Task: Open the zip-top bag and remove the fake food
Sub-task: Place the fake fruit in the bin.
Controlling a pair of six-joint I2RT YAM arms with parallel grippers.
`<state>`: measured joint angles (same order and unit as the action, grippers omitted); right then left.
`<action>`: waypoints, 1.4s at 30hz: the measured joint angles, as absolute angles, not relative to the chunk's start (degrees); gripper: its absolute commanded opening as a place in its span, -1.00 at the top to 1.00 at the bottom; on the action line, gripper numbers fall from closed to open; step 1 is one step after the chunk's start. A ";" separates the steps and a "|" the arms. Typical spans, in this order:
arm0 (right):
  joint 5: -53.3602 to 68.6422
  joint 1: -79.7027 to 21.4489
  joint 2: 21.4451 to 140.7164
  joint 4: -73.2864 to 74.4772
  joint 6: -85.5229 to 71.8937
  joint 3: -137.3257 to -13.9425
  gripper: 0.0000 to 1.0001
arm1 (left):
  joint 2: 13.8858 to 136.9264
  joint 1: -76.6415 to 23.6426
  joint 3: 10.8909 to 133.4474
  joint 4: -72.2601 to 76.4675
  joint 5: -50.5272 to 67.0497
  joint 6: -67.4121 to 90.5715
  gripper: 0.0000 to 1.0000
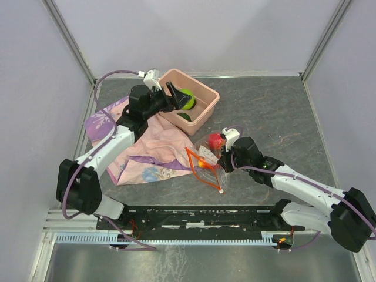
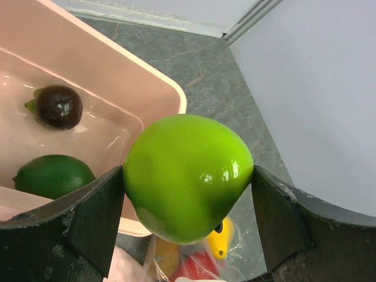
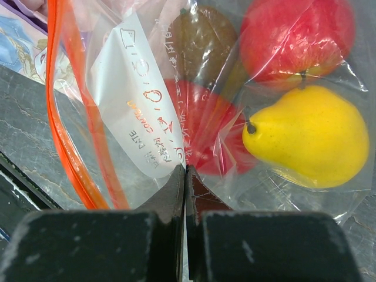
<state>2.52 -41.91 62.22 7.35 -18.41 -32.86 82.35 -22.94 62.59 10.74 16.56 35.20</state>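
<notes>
Right gripper [image 3: 185, 176]: jaws pinched tight on clear film of zip-top bag [image 3: 141, 111]. Bag crinkly, orange zip strip [image 3: 70, 117] gaping, on table [image 1: 264, 111] beside cloth [image 1: 154, 144]. Fake food [image 3: 202, 126] inside: yellow pear [image 3: 308, 138], red apple [image 3: 294, 35]. Left gripper [image 2: 188, 188] clamps green fruit [image 2: 188, 164] at pink tub [image 2: 117, 76]

Zip-top bag [image 1: 207, 160]: clear plastic film, crinkled, glossy. Its zip strip [image 3: 70, 117] is smooth orange plastic.
Fake food [image 3: 294, 41]: plastic. Green fruit [image 2: 182, 158] has a high gloss; yellow pear [image 3: 308, 138] is smooth with a duller sheen.
Tub [image 2: 117, 76]: pink plastic, smooth, semi-gloss.
Cloth [image 1: 158, 144]: printed fabric, matt, rumpled.
Counter [image 1: 270, 111]: grey, stone-look, veined, matt.
Fingers [image 2: 88, 220] of left claw [image 2: 188, 176]: black, matt, scuffed.
</notes>
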 measured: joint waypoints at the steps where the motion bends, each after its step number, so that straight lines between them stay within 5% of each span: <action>1: 2.52 -41.91 62.22 7.33 -18.44 -32.84 0.96 | 83.09 -22.94 63.37 10.13 16.16 34.79 0.23; 10: 2.74 -41.91 62.19 6.92 -18.87 -32.58 0.96 | 90.74 -22.94 71.00 4.89 12.10 31.48 0.16; 16: 2.76 -41.91 61.87 6.90 -19.22 -32.36 0.95 | 97.03 -22.94 76.40 1.96 9.34 30.04 -1.00; 30: 2.79 -41.91 61.52 6.79 -19.29 -31.99 0.93 | 96.62 -19.94 78.11 3.68 3.66 30.13 -0.99; 42: 3.03 -41.89 59.57 5.87 -19.70 -30.87 0.90 | 76.40 -17.34 54.83 22.70 17.08 38.74 -0.85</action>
<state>3.03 -41.89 59.57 5.87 -19.70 -30.87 76.40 -17.34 54.83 22.70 17.08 38.74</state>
